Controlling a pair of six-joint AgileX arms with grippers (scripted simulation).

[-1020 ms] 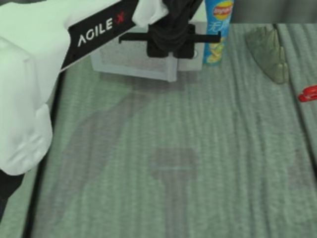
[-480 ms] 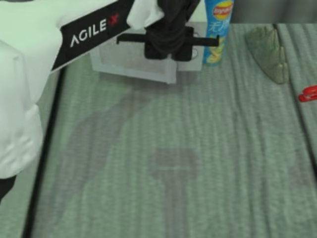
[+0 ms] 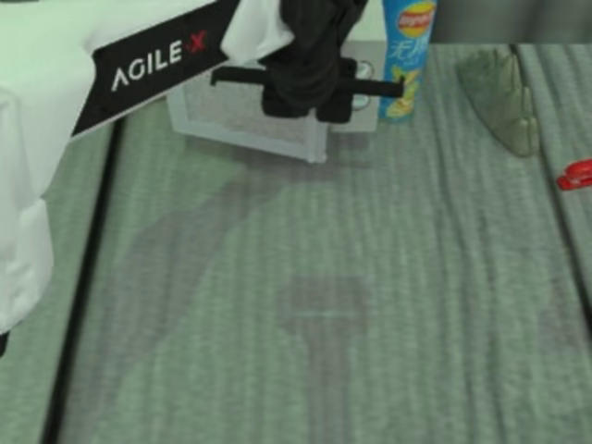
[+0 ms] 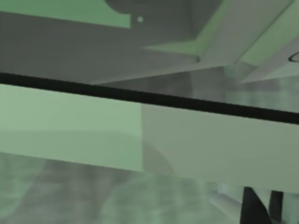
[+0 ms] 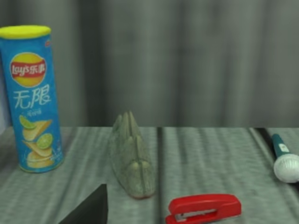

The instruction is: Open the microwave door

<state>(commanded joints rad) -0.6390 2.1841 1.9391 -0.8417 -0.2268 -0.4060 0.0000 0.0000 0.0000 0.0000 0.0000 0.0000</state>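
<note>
The white microwave stands at the table's back, left of centre. Its door, with the grey mesh window, is swung partly out: the right end stands forward of the body. My left gripper hangs over that free right end. In the left wrist view the door's pale panel fills the frame, and the gripper has its dark fingers close together on the door's edge by a pale bar. My right gripper is parked off the top view.
A blue chips can stands just right of the microwave. A grey-green ridged object lies at the back right. A red stapler sits at the right edge, and a white-tipped blue tool lies beyond it.
My left arm has drawn back toward the left. The gripper has shifted a little left, and the door's right end has swung slightly farther out from the microwave.
</note>
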